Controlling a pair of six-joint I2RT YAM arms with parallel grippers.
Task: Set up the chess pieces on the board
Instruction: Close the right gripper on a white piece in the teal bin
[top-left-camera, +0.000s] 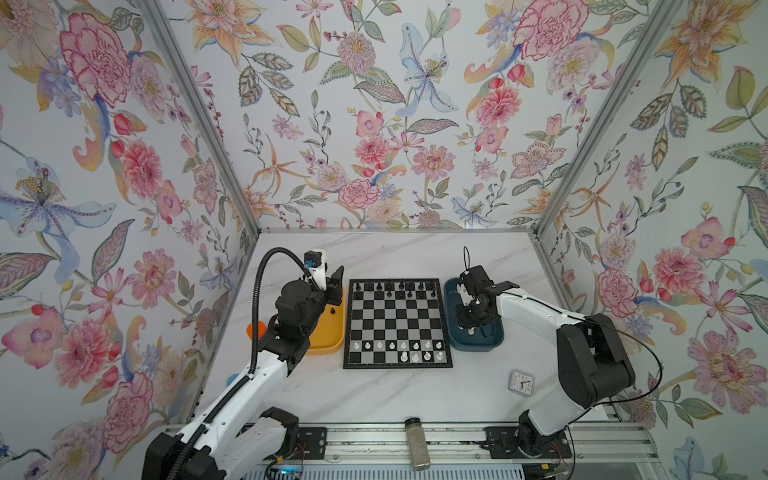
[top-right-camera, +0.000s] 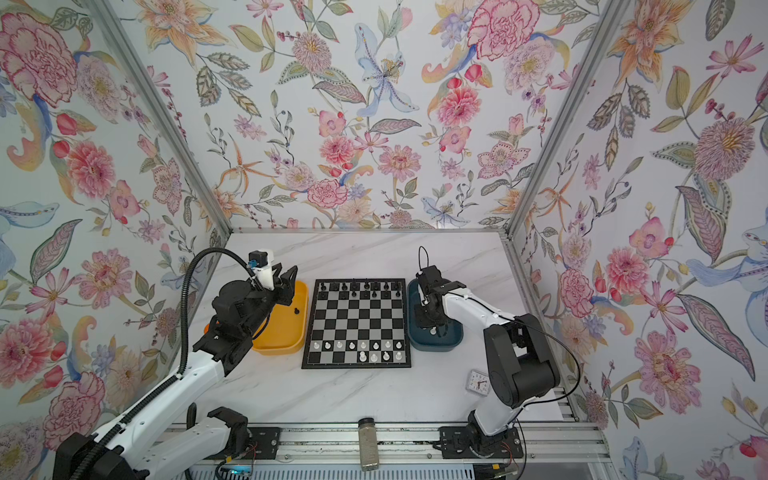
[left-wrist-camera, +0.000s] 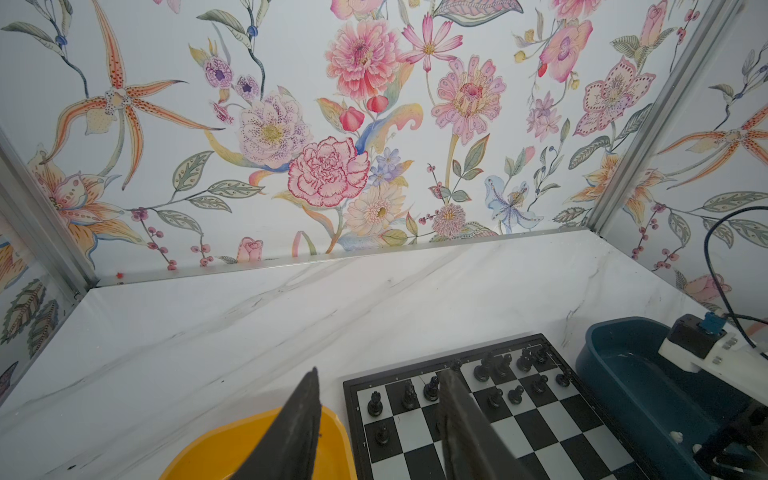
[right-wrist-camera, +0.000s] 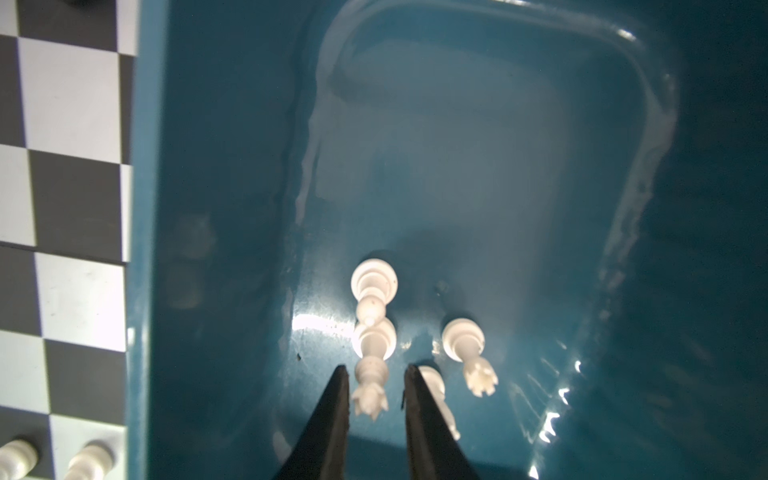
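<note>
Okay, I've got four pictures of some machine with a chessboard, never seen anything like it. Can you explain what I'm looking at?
The machine is two robot arms at a marbled table, each ending in a two-fingered gripper. Two pictures look down on the whole scene from overhead; the other two come from cameras on the arms' wrists. Between the arms lies the chessboard, with black pieces on its far rows and white pieces on its near rows. A yellow tray beside it holds one black piece; a dark blue tray holds a few white ones. The left gripper hangs open and empty by the yellow tray. The right gripper is down in the blue tray, jaws either side of a crowned white piece, apparently not yet pinching it.
</note>
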